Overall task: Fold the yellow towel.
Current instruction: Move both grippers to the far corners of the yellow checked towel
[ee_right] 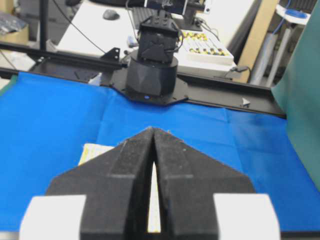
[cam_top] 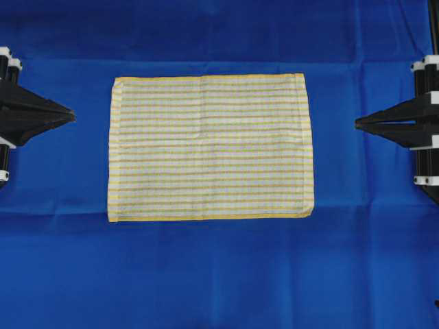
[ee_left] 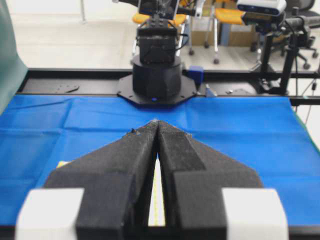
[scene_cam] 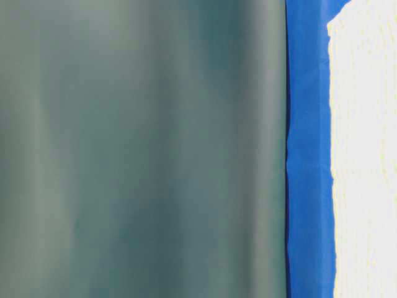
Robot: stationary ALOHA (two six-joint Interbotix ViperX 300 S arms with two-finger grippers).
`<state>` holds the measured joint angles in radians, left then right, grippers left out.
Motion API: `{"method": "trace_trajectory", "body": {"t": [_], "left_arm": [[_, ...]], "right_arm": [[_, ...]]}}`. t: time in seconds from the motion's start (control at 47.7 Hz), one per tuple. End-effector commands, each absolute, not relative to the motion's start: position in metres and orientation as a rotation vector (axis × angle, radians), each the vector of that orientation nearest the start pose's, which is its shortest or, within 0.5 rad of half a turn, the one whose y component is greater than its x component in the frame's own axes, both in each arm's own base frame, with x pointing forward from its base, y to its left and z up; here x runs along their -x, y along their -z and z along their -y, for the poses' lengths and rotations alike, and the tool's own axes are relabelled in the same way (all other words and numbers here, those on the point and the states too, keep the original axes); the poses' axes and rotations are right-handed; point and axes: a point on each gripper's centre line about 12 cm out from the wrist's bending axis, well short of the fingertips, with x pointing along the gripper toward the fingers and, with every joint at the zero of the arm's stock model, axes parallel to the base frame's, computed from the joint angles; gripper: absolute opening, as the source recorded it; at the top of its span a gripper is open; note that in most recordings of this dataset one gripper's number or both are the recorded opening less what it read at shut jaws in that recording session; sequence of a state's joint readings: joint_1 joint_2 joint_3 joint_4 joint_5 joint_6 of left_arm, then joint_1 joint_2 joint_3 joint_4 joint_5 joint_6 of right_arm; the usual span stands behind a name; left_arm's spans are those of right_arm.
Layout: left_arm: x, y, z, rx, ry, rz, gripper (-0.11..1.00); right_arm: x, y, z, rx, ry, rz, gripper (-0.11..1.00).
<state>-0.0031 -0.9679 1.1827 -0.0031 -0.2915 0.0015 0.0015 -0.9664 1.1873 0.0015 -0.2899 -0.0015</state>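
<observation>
In the left wrist view the left end effector [ee_left: 157, 124] fills the lower half of the frame, its 2 black foam-faced fingers [ee_left: 125, 160] pressed together to a point and holding nothing. A sliver of the yellow towel [ee_left: 158, 200] shows through the slit between them. Past the tip the blue cloth [ee_left: 240, 135] runs smooth across the bench up to a black rail [ee_left: 75, 82] in the upper part of the frame, where the opposite arm's round base [ee_left: 156, 75] sits. Behind it is a pale floor with orange-seated chairs [ee_left: 227, 15] and a camera on a stand [ee_left: 262, 7].

The right wrist view is much alike: the right end effector [ee_right: 152, 131] is fully closed and empty, with a corner of the towel at its lower left. Farther up stand another arm base [ee_right: 150, 70], a desk with a keyboard [ee_right: 207, 47], and a green drape [ee_right: 300, 100] at the right edge.

From overhead, the towel lies flat and unfolded in the centre of the frame, well apart from both end effectors at the left and right edges. The blue cloth shows faint creases.

The table-level view is blurred: green drape on the left, a blue strip, the towel at far right.
</observation>
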Motion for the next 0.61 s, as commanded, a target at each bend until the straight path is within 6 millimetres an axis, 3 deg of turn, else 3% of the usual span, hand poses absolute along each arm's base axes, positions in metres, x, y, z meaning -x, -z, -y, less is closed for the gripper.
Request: {"method": "trace_trajectory", "body": {"t": [0.0, 0.252, 0.587], "left_arm": [[-0.203, -0.29, -0.007, 0.058, -0.042, 0.041, 0.0], [-0.208, -0.273, -0.028, 0.052, -0.143, -0.047, 0.0], [-0.221, -0.227, -0.064, 0.087, -0.292, -0.269, 0.01]], "right_arm": [[-0.203, -0.3, 0.005, -0.014, 0.027, 0.086, 0.0], [-0.219, -0.275, 0.034, -0.1, 0.166, -0.128, 0.0], [-0.23, -0.241, 0.078, -0.197, 0.355, -0.277, 0.01]]}}
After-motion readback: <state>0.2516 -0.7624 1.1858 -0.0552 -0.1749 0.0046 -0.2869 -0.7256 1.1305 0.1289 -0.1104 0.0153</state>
